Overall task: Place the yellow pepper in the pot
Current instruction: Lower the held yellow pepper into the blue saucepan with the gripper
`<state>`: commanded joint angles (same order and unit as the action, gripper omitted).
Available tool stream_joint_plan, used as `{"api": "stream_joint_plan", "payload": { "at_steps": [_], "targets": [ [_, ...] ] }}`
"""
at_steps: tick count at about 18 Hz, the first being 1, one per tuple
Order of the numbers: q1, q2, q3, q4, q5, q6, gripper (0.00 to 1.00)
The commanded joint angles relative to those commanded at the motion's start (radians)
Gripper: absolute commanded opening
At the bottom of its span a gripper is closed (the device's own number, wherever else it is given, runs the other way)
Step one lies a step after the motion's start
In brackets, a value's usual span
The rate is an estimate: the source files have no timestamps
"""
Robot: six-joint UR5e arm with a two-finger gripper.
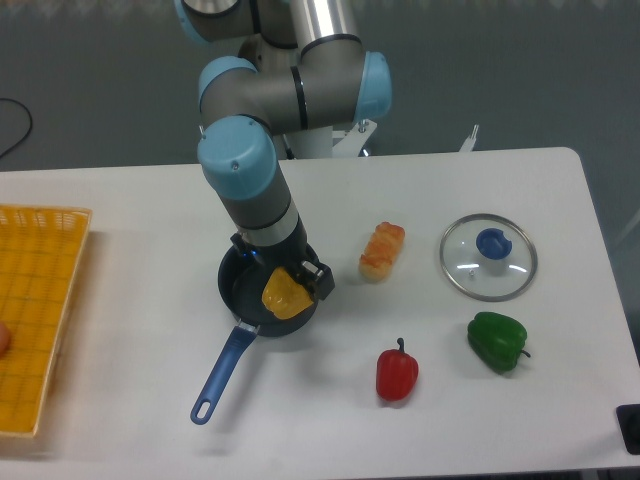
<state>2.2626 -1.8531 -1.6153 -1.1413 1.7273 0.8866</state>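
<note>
One yellow basket [40,300] sits far left. Next, the pot [232,285] w/ blue handle; the claw [290,285] is right over it, shut on the yellow pepper [285,296]. Bread piece [382,251], red pepper [397,374], glass lid [487,256] & green pepper [497,341] lie to the right.

- One fixed camera, set high in front of the white table [450,420], looks down at an angle across it.
- The arm's base [310,130] stands at the far edge.
- Moderately near; most of the tabletop shows.
</note>
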Motion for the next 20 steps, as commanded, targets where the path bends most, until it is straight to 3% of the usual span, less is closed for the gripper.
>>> {"api": "stream_joint_plan", "payload": {
  "at_steps": [5, 11, 16, 20],
  "targets": [
    [-0.012, 0.023, -0.035, -0.008, 0.0, 0.0, 0.43],
    [-0.063, 0.075, -0.155, -0.005, 0.015, -0.002, 0.43],
    [-0.084, 0.064, -0.187, -0.005, 0.038, -0.003, 0.43],
    [-0.091, 0.009, -0.186, 0.002, 0.054, -0.005, 0.44]
  ]
}}
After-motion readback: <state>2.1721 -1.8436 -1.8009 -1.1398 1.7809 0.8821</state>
